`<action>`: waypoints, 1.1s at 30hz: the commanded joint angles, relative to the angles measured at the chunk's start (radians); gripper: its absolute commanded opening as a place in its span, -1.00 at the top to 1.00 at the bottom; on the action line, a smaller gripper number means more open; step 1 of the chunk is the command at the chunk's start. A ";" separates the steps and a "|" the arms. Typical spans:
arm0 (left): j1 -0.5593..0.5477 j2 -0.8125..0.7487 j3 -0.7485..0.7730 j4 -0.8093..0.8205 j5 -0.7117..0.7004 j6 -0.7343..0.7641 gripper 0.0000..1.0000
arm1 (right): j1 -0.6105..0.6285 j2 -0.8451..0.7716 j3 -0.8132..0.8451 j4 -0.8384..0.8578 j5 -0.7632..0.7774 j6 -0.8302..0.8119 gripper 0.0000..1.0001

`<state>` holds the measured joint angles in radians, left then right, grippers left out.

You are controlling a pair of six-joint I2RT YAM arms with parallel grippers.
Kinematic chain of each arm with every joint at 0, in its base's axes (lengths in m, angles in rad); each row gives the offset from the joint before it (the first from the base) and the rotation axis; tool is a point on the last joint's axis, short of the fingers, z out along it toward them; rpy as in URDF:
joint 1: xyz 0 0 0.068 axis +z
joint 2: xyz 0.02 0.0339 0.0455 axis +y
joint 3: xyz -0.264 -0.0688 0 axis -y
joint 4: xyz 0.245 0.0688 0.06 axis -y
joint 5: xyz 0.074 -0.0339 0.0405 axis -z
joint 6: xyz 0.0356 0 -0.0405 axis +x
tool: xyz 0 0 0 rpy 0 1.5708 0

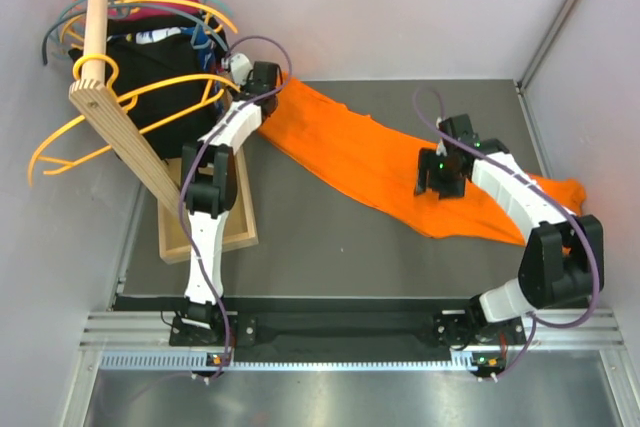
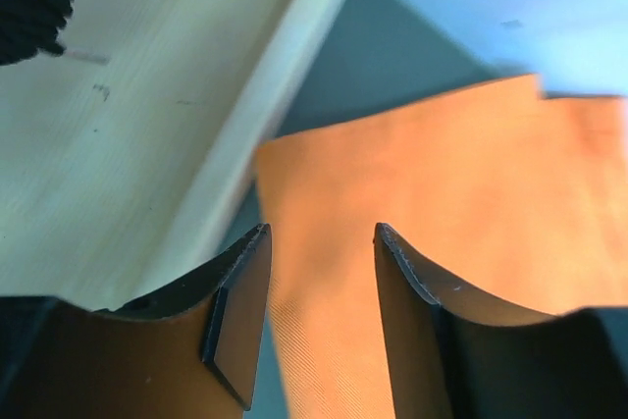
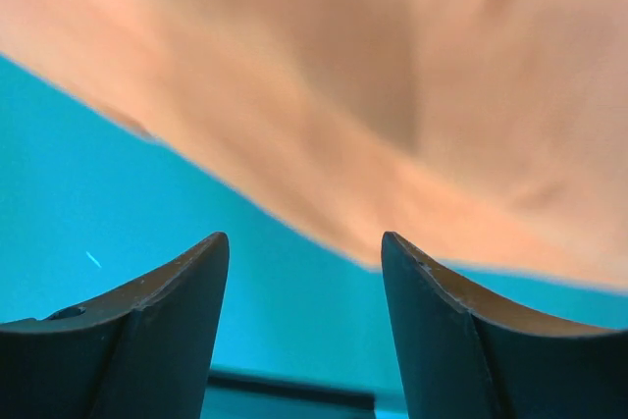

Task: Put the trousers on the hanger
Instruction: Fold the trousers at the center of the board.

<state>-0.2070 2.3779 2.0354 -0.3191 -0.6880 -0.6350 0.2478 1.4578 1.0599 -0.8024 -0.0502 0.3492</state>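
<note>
Both sets of jaws are apart and hold nothing. My left end effector [image 2: 321, 235] hovers over the trousers' [image 1: 350, 157] end beside the wooden tray [image 1: 240, 232], and the right end effector [image 3: 304, 242] is over their middle. They lie diagonally on the tabletop [image 1: 340, 237]. The hanger [image 1: 150, 85] is on the rack. I'd pinch both edges deep and lift evenly.

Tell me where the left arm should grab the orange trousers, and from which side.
I'd grip the end edge beside the wooden base, coming straight down from above. The trousers lie flat on the table, so no fold stands up for a sideways pinch; the left gripper hangs open right over that edge.
</note>
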 commanded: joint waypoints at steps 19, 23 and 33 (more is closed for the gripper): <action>-0.029 0.145 0.163 0.347 0.332 -0.311 -0.18 | -0.182 0.472 0.589 0.190 -0.132 -0.004 -0.35; -0.029 0.184 0.189 0.278 0.356 -0.466 -0.05 | -0.180 0.467 0.552 0.224 -0.126 -0.013 -0.35; -0.057 0.179 0.183 0.267 0.335 -0.399 -0.04 | -0.180 0.447 0.450 0.285 -0.167 -0.022 -0.36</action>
<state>-0.2539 2.5801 2.1990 -0.0868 -0.3485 -1.0595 0.0689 1.9312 1.5154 -0.5636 -0.1753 0.3477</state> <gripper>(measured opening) 0.525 0.678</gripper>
